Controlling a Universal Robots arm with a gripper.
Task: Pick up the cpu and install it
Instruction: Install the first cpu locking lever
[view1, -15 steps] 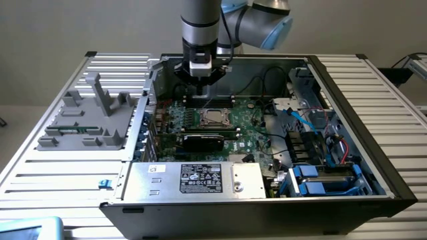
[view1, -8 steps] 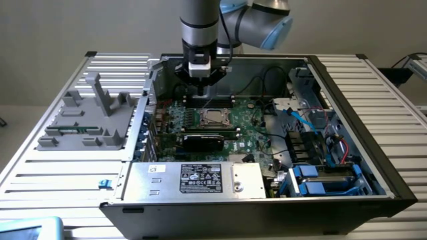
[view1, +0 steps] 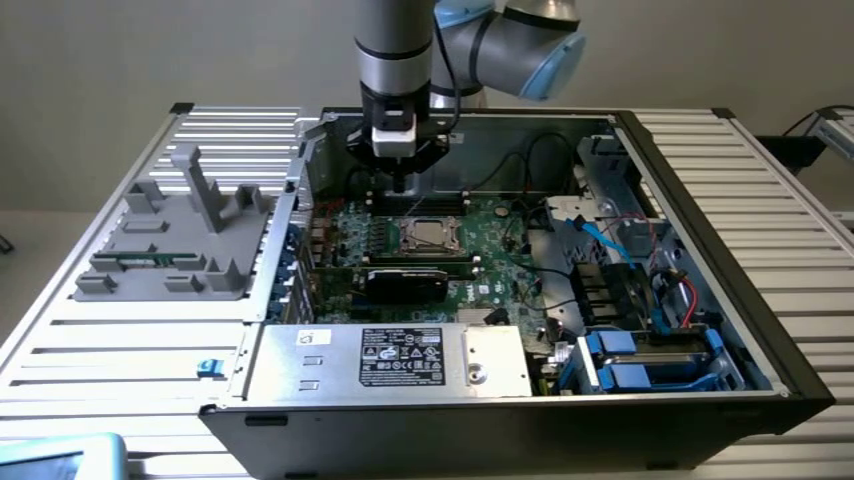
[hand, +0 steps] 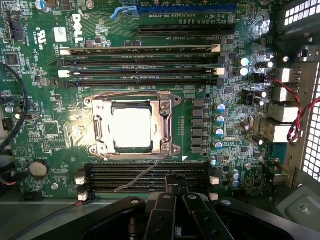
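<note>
Obs., standing beside the rig:

- Open computer case (view1: 747, 330) lies on the ribbed metal worktop (view1: 801, 230). The arm (view1: 396, 40) comes down into it and is cut off at the upper edge of the exterior view.
- End effector (view1: 404, 178) hangs over the rear part of the motherboard (view1: 507, 270). In the exterior view its tips are dark against dark parts and hard to separate. In the wrist view the end effector (hand: 175, 189) has its fingers (hand: 164, 200) drawn together with nothing between them. They are poised above the memory slots (hand: 150, 175) just beside the socket.
- The cpu (hand: 131, 127) lies flat inside the metal frame of the socket (hand: 167, 125), clear of the fingers. In the exterior view the cpu (view1: 430, 236) sits mid-board, nearer the camera than the end effector.
- Glare washes out the chip's top and no marking is readable. I cannot tell whether it is fully seated or whether the frame is clamped.
- A thin wire lever (hand: 142, 175) slants from the socket corner across the memory slots. Its latch end is not clear.
- The black body of the end effector covers the board's near edge in the wrist view.
- A grey fixture (view1: 180, 240) stands on the worktop at the exterior view's left, close beside the case. What it holds is too small to name.
- The labelled power supply (view1: 400, 357) hides the front of the board.
</note>
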